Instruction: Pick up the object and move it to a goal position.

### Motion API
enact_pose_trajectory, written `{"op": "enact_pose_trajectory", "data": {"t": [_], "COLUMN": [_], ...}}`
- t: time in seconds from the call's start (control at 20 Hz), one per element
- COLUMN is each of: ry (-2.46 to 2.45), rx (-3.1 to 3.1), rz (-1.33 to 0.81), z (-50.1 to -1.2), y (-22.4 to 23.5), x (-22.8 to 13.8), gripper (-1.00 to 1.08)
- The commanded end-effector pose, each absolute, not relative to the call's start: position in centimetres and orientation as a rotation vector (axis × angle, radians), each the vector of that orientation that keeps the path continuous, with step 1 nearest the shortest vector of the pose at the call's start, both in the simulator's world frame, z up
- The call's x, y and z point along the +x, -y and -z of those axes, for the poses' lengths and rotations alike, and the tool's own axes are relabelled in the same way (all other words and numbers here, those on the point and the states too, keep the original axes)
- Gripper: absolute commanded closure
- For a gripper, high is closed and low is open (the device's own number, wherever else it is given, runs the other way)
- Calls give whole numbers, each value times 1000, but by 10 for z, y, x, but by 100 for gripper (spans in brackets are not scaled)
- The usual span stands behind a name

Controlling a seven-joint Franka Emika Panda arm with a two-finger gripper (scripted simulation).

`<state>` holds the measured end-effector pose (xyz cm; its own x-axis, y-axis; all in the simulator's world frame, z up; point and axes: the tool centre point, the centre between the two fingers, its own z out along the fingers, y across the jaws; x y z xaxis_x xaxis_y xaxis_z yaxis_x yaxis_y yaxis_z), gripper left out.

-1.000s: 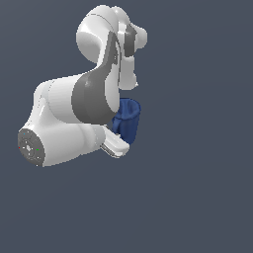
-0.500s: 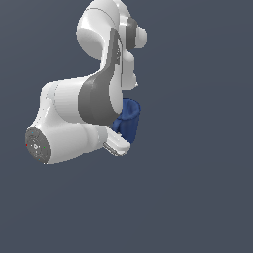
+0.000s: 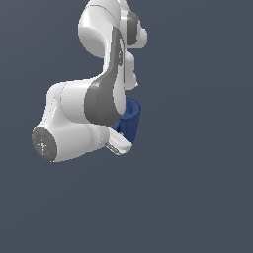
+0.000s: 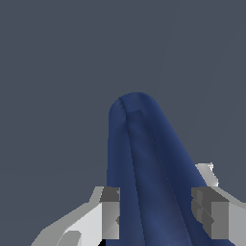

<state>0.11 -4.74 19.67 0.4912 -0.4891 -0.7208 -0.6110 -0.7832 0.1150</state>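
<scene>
In the exterior view your arm (image 3: 94,106) filled the left and centre of the frame. A round grey end cap (image 3: 44,144) faced the camera at lower left. From there a thick white link ran right to a grey elbow band at mid-frame, and the upper links rose to the top centre, where they folded over near a grey joint (image 3: 132,25). The arm's own bulk stood in front of the hand, so only a white corner of the gripper (image 3: 120,144) showed, just below and beside the mug.

The mug (image 3: 129,118) sat right of the elbow band, near the frame's centre. It was dark blue and slightly tilted, with its rim toward the upper right. You could see only its right portion; the rest was behind the arm.

In the wrist view the mug (image 4: 144,168) ran up the middle of the frame from the bottom edge to a rounded end just above centre. The gripper (image 4: 161,214) was not clamped on it: the fingers stood apart, the left pad (image 4: 110,211) in front of the mug's left wall and the right pad (image 4: 204,209) in front of its right side. A raised strip along the mug's length was probably the handle seen edge-on, though the render was too coarse to be sure. Whether anything lay inside the mug could not be told from either view.

Around the arm and mug you had only flat grey-blue background (image 3: 197,197), with no surface visibly touching the mug.
</scene>
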Motion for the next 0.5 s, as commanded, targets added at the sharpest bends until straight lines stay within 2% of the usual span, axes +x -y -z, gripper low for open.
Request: {"op": "enact_pose_trajectory", "data": {"t": [0.0, 0.05, 0.1, 0.45], "ry": [-958, -958, -958, -958], "rx": [-2575, -2575, -2575, -2575], "rz": [-1168, -1168, -1168, -1168], "z": [-196, -196, -196, -196], "y": [47, 47, 47, 47], "x": [0, 0, 0, 0], "gripper": [-20, -20, 108, 108]}}
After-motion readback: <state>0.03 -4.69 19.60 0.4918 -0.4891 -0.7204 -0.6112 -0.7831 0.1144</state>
